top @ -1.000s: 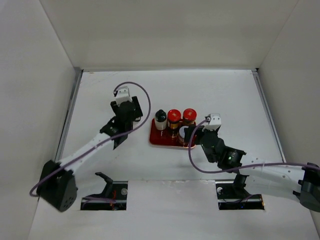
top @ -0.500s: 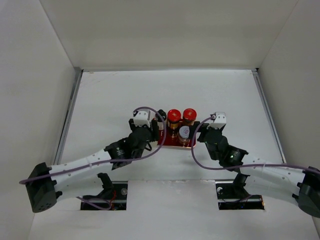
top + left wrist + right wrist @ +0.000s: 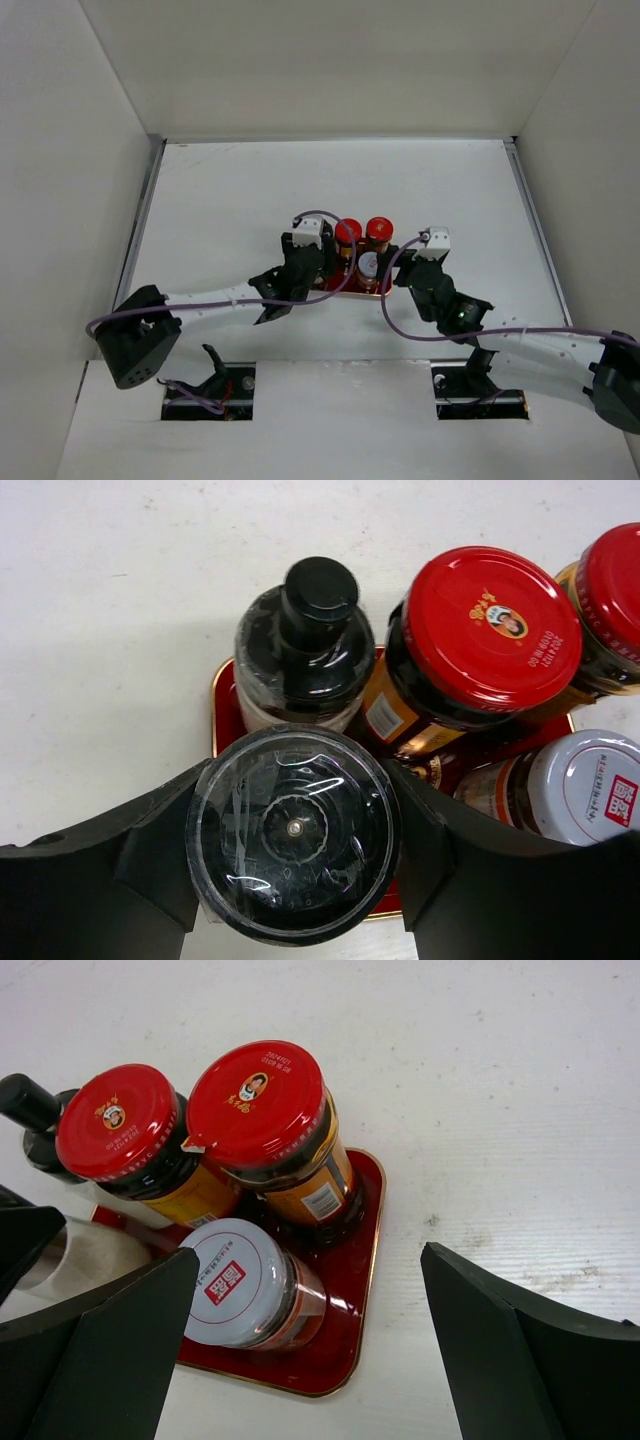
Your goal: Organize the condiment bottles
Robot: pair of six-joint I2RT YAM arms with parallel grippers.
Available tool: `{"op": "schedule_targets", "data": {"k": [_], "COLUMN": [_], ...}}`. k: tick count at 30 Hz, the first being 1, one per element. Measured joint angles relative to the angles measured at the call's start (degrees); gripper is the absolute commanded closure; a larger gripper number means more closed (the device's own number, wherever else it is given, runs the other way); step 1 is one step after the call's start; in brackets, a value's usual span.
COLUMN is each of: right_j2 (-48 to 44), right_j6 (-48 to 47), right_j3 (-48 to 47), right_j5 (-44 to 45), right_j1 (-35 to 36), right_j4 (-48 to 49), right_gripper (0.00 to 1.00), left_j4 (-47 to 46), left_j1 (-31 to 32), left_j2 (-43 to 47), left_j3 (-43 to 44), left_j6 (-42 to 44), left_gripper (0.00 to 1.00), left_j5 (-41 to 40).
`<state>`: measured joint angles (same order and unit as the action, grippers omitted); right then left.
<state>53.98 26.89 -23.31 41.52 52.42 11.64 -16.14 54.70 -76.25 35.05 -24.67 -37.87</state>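
Observation:
A flat red tray (image 3: 335,285) holds two brown jars with red caps (image 3: 347,232) (image 3: 378,229), a white-lidded jar (image 3: 368,265) and a black-capped bottle (image 3: 305,645). My left gripper (image 3: 295,835) is shut on a black-topped shaker (image 3: 293,832) over the tray's near-left corner (image 3: 225,705); I cannot tell whether it rests on the tray. My right gripper (image 3: 310,1350) is open and empty, its fingers (image 3: 520,1350) straddling the tray's near-right corner (image 3: 350,1330), next to the white-lidded jar (image 3: 238,1280). The red caps (image 3: 118,1120) (image 3: 257,1103) stand behind that jar.
White walls enclose the table on the left, back and right. Both arms (image 3: 200,300) (image 3: 530,340) reach in from the near edge, with purple cables looping over them. Two dark cut-outs (image 3: 210,385) (image 3: 480,390) sit at the near edge.
My left arm has swung from the table's left over to the tray, with the black-topped shaker now in its jaws. My right gripper has moved only slightly beside the white-lidded jar.

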Motion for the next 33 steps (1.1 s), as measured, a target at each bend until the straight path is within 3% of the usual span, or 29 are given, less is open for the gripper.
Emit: {"op": "schedule_targets", "data": {"k": [3,5,6,7,11,18,22,23,24,26,28,31,33], "right_j2": [-0.04,0.00,0.07,0.07,0.07,-1.05,-1.86,-1.92,-2.05,-2.69,-3.87,-6.29,-7.87], "right_j6": [0.09,0.09,0.11,0.11,0.11,0.15,0.61,0.85,1.03,1.16,1.46,2.54,3.50], "right_j3": [0.00,0.00,0.00,0.00,0.02,1.11,1.79,1.79,1.77,1.81,2.10,3.04,3.48], "right_j5": [-0.02,-0.02,-0.02,-0.04,-0.04,0.46,0.98,1.01,1.01,1.05,1.44,2.84,3.67], "right_j1": [-0.31,-0.35,-0.35,-0.35,-0.37,-0.66,-0.70,-0.72,-0.72,-0.72,-0.98,-1.97,-2.99], "right_j4": [0.48,0.76,0.87,0.85,0.87,0.98,1.03,1.07,1.03,0.81,0.87,0.50,0.07], "right_gripper": [0.00,0.00,0.00,0.00,0.00,0.00,0.00,0.03,0.14,0.54,0.77,0.77,0.62], "left_j4": [-2.51,-3.78,-4.39,-5.09,-5.14,-2.03,-1.42,-0.72,0.26,2.45,4.24,5.99,7.06], "left_j1": [0.42,0.79,1.09,1.57,3.63,4.42,-1.46,-4.24,-7.50,-14.82,-22.08,-32.02,-35.17], "left_j2": [-1.77,-2.21,-2.23,-2.12,1.49,20.35,30.73,32.28,33.59,34.01,32.13,26.86,24.63], "left_j3": [-0.02,-0.04,-0.04,-0.04,-0.15,-1.77,-8.11,-9.92,-11.76,-14.45,-15.56,-16.04,-16.28], "left_j6": [0.20,0.26,0.35,0.37,0.37,0.37,-1.42,-2.40,-3.76,-6.73,-9.40,-12.76,-14.21], "left_gripper": [0.42,0.22,0.03,0.00,0.00,0.00,0.00,0.00,0.00,0.00,0.00,0.00,0.00], "left_j5": [0.39,0.39,0.33,0.00,-1.66,-6.80,-8.94,-9.07,-8.98,-7.21,-3.30,4.61,8.59]}}
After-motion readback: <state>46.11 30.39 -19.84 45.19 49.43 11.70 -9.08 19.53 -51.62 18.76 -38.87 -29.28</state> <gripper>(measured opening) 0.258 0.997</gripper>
